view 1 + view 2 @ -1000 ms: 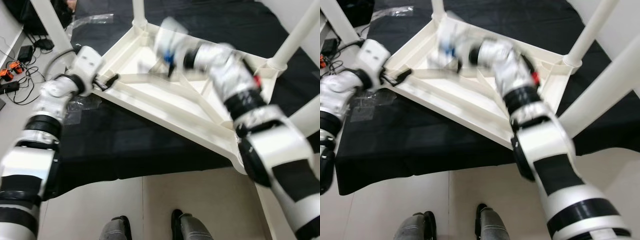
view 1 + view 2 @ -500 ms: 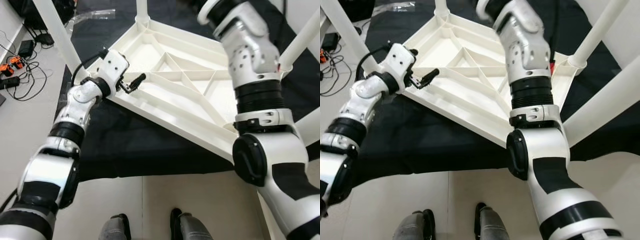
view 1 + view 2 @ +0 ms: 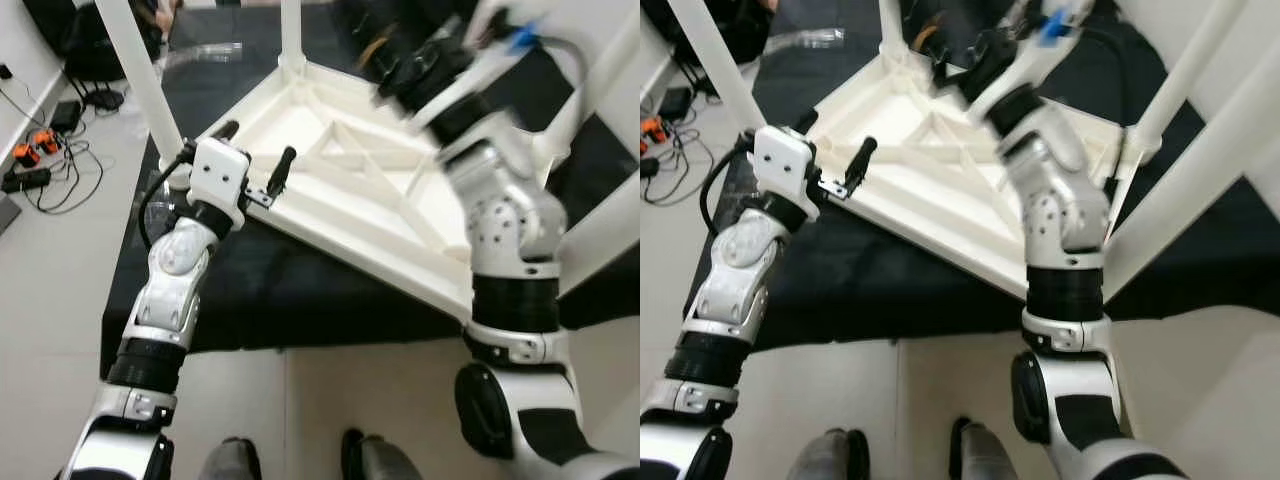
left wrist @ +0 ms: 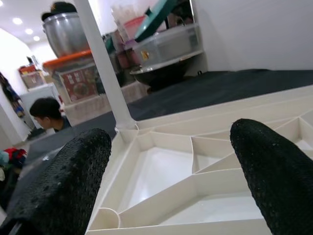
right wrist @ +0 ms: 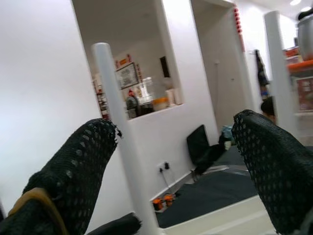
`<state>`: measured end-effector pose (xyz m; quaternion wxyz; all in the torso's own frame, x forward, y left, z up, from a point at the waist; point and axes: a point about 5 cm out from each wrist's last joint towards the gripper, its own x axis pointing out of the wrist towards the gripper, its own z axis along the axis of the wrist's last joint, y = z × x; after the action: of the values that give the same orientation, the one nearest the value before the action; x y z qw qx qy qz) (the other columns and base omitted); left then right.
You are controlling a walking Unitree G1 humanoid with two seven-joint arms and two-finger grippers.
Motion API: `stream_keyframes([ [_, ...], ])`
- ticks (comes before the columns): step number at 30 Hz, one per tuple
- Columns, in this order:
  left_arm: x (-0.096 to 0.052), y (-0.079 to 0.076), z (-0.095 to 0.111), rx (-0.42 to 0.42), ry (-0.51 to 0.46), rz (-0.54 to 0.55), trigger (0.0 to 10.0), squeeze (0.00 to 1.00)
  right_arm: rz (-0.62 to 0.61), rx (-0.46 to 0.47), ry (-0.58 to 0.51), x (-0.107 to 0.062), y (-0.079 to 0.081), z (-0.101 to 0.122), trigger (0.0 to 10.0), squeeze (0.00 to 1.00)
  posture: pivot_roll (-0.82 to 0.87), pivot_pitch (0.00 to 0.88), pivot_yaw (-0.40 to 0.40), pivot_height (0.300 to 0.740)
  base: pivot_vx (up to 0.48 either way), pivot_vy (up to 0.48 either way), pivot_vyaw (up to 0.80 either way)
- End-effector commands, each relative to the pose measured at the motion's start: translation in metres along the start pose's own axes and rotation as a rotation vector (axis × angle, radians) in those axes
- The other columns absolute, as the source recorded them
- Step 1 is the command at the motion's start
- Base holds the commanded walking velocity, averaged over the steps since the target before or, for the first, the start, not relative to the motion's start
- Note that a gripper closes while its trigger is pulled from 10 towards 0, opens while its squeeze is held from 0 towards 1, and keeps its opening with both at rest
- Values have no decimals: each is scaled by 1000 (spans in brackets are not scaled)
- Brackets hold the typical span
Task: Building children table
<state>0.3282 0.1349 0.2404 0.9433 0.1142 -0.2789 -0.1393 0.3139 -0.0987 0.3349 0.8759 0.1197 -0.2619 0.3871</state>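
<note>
On the black mat (image 3: pixel 250 300) in front of me the white children's table (image 3: pixel 360 200) lies upside down, ribbed underside up, so legs can go into the corner sockets; several white legs (image 3: pixel 140 80) already stand up from it. My left gripper (image 3: pixel 255 160) hovers over the near left edge of the frame, fingers spread, holding nothing; in the left wrist view the ribbed compartments sit just beyond and between the two black pads (image 4: pixel 73 176). My right gripper (image 5: pixel 186 181) is raised high above the far side of the table, well apart from it, fingers spread and empty, looking past a leg (image 5: pixel 122 147) toward the room. Cables (image 3: pixel 40 150) lie on the floor to my left.
</note>
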Motion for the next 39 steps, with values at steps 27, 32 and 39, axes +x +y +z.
stream_keyframes([
  [27,-71,-42,-14,-90,249,-30,10000,0,35,178,618,-205,6,-54,10000,0,-25,0,10,740,0,0,0],
  [32,-73,-46,-15,-100,263,-57,10000,0,82,182,720,-222,0,-45,10000,0,-25,0,10,740,0,0,0],
  [39,-77,-58,-15,-145,284,-128,10000,0,109,113,1009,-257,-14,-32,10000,0,-40,16,22,740,0,0,0],
])
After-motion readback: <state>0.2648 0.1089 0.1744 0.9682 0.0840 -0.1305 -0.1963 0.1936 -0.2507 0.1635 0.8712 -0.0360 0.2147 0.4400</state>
